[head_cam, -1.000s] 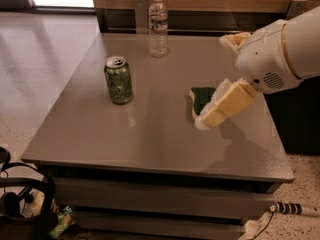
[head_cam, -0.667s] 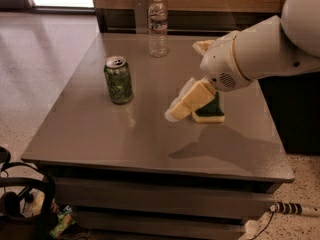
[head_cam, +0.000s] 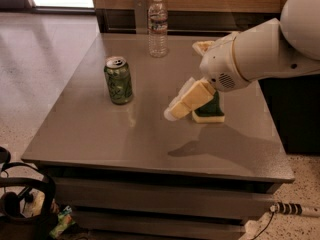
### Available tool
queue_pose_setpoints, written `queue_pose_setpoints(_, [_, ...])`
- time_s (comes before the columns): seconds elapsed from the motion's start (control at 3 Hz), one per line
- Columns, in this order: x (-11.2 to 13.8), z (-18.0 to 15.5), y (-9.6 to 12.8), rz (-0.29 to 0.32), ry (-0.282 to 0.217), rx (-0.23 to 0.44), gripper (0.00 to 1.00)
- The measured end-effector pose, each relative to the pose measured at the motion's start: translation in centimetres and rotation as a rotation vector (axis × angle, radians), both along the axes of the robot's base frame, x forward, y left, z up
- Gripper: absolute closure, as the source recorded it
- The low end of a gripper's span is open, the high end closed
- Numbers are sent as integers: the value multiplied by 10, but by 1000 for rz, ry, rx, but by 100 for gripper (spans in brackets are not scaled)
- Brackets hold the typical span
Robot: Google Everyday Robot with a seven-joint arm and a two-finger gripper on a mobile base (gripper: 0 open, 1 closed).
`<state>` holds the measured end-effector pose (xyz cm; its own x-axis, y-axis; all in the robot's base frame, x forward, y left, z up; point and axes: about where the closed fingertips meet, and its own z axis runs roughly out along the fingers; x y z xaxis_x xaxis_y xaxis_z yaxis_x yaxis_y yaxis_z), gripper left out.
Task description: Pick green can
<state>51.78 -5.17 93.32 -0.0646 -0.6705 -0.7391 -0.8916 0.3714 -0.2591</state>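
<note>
Arm [head_cam: 260, 54] slanted down, jaws over table [head_cam: 100, 134] between green can [head_cam: 118, 81] and sponge [head_cam: 212, 111].

White-shelled robot arm with a tan end.

The smooth white plastic arm [head_cam: 265, 49] is built of rounded, glossy segments, the fattest bulging in at 2 o'clock of the view; a thin dark seam rings the joint between two of them. Its rounded white wrist housing [head_cam: 220, 71] carries a circular patch of small dark holes [head_cam: 226, 81], and a tan pad [head_cam: 202, 46] shows at its 11 o'clock. The tan block-shaped gripper [head_cam: 172, 113], paler at its tip, lies near mid-view, at 8 o'clock from the housing.
</note>
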Motion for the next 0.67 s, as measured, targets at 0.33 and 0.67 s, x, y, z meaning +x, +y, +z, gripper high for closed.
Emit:
queue_pose_setpoints(0.33, [17, -5, 9, 9, -19, 67, 0])
queue_pose_setpoints(0.67, [45, -14, 25, 16, -70, 194, 0])
